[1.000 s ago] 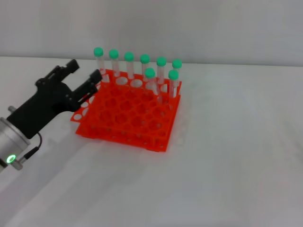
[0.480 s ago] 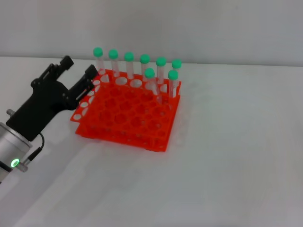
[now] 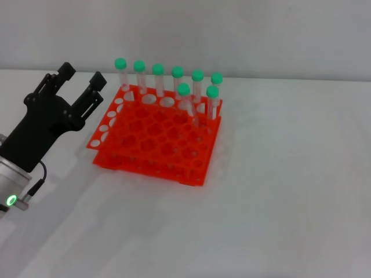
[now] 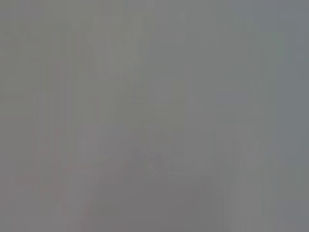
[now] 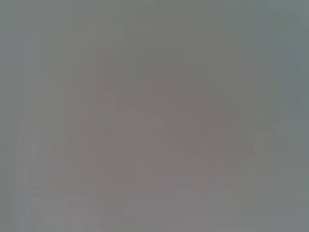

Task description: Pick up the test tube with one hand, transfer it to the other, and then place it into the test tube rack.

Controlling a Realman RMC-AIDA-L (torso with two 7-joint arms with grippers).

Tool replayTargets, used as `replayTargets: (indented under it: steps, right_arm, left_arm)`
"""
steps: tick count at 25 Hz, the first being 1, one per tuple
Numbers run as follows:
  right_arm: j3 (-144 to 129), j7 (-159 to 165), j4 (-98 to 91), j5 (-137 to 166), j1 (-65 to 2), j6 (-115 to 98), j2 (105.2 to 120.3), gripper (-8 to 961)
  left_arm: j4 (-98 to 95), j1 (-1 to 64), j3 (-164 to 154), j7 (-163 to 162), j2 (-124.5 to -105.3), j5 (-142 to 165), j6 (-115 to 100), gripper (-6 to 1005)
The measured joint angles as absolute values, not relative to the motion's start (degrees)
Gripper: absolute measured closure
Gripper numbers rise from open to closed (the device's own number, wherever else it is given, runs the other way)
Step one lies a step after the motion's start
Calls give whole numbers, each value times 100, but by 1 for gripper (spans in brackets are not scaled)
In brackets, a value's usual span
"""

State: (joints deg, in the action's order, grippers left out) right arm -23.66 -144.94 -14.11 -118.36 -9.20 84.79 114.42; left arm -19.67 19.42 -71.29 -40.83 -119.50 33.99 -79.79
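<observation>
The orange-red test tube rack (image 3: pixel 152 164) stands on the white table in the head view. Several test tubes with green caps stand upright in its far rows; the leftmost one (image 3: pixel 120 65) is nearest my left gripper. My left gripper (image 3: pixel 82 75), large and black with a silver wrist and a green ring light, hangs just left of the rack's far left corner. It is open and empty, apart from the rack and the tubes. The slim all-black right gripper is out of view. Both wrist views show only plain grey.
The white table (image 3: pixel 278 191) stretches to the right of and in front of the rack. A pale wall (image 3: pixel 232 35) rises behind the table's far edge.
My left gripper has drawn back to the left, away from the rack's far left corner, staying open and empty. The rack and tubes have not moved.
</observation>
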Motion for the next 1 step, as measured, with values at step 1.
replayTargets:
  steps: [1]
  right_arm:
    - [-2340, -14538, -1409, -11837, -927, 8486, 11443, 99]
  left_arm:
    - [-1909, 1966, -7129, -4034, -11951, 3383, -7979, 254]
